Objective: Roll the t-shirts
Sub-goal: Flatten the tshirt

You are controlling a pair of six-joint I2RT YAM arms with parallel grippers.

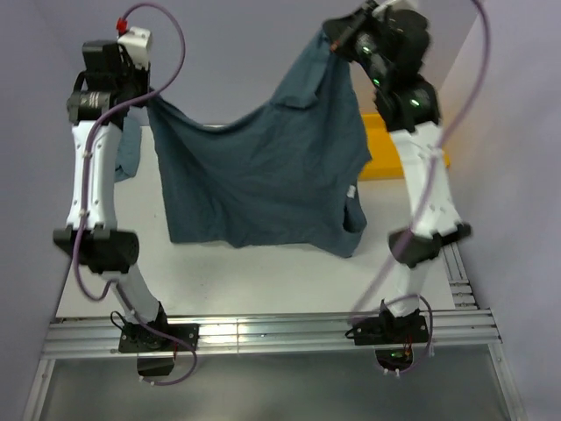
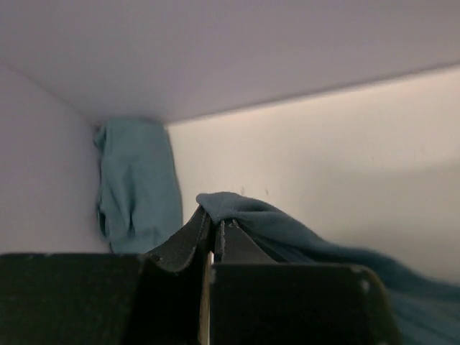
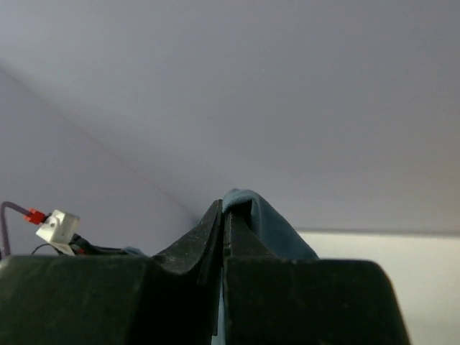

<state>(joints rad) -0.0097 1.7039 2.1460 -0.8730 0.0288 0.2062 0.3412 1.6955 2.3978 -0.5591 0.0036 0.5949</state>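
From above, the dark t-shirt [image 1: 263, 175] hangs spread over the table [image 1: 245, 272], just left of the yellow tray [image 1: 390, 153]. Its held edge runs side to side from the left gripper [image 1: 145, 96], far left of the tray, to the right gripper [image 1: 337, 35], beyond the tray. Laying it flat likely means lowering both together. The left wrist view shows that gripper's fingers [image 2: 205, 233] clamped on a fold, with a lighter blue shirt [image 2: 136, 187] beyond. The right wrist view shows its fingers [image 3: 208, 230] pinching cloth too.
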